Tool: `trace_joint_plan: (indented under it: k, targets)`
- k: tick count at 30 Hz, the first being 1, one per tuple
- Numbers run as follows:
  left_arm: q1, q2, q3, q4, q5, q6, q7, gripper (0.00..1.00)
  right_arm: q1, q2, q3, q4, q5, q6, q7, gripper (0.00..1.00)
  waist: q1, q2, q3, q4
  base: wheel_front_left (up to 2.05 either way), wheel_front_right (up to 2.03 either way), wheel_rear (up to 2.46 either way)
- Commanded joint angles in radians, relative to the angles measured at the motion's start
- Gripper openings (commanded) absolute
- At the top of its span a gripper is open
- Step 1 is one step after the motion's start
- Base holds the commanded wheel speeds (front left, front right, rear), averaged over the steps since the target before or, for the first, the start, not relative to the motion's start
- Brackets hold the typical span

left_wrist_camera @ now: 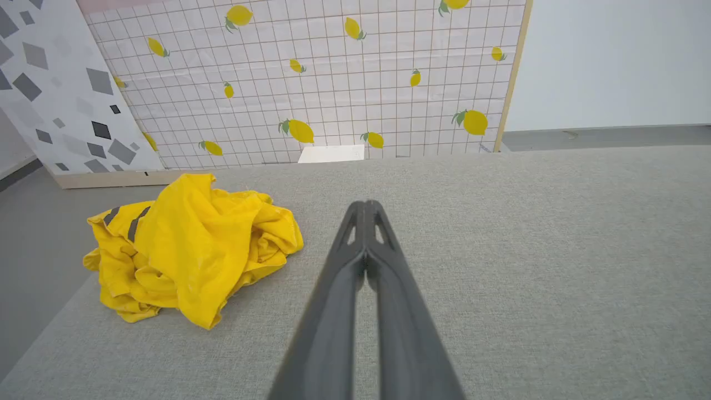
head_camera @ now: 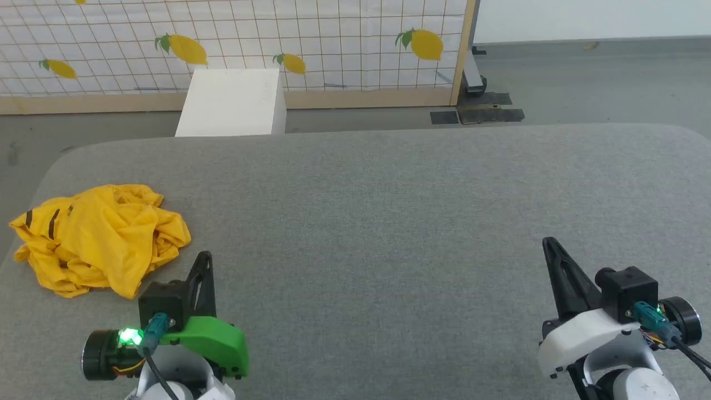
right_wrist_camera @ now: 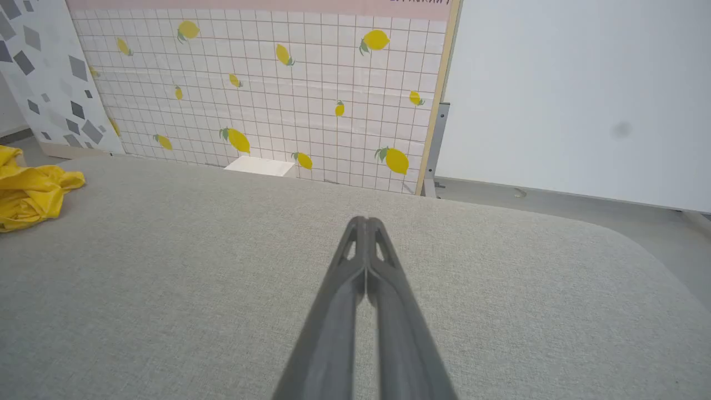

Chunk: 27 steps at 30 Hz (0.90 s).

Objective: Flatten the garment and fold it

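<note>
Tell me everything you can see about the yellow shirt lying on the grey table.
The garment is a bright yellow shirt of thin, soft-looking fabric, crumpled into a loose heap, not spread or folded. Dark stripes show on a fold at its left end; no other print shows. It lies at the left edge of the grey fabric-covered table, touching nothing else. The shut left gripper is close beside it but apart.

Looks like a robot test lab dressed up as a home, probably. The lemon-print tiled wall is just a wood-framed panel, with a terrazzo-patterned board beside it. Behind them are a bare grey floor and a plain white wall, and in front a grey fabric-covered table.
</note>
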<state>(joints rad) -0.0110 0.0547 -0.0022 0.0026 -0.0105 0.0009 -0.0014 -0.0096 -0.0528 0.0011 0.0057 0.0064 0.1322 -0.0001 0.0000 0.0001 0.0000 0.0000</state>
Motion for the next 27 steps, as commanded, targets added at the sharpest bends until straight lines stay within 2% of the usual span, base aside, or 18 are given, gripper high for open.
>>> trace_joint_plan:
  k: [1, 11, 12, 27]
  targets:
    - [0.011, -0.005, 0.002, -0.003, 0.010, -0.001, 0.001, 0.00, 0.010, 0.003, -0.001, -0.006, -0.006, -0.002, 0.000, 0.00, 0.0000, -0.0001, 0.000, 0.000, 0.00, 0.00, 0.00]
    - [0.011, -0.005, 0.002, -0.003, 0.010, -0.001, 0.001, 0.00, 0.010, 0.003, -0.001, -0.006, -0.006, -0.002, 0.000, 0.00, 0.0000, -0.0001, 0.000, 0.000, 0.00, 0.00, 0.00]
    - [0.000, 0.000, 0.000, 0.000, 0.000, 0.000, 0.000, 1.00, 0.000, 0.000, 0.000, 0.000, 0.000, 0.000, 0.000, 1.00, 0.0000, -0.0001, 0.000, 0.000, 0.00, 0.00, 0.00]
    - [-0.002, 0.000, -0.017, 0.022, -0.017, 0.009, -0.025, 1.00, 0.011, 0.000, -0.011, 0.025, 0.028, 0.000, -0.026, 1.00, 0.0000, -0.0001, 0.000, 0.005, 0.00, 0.00, 0.00]
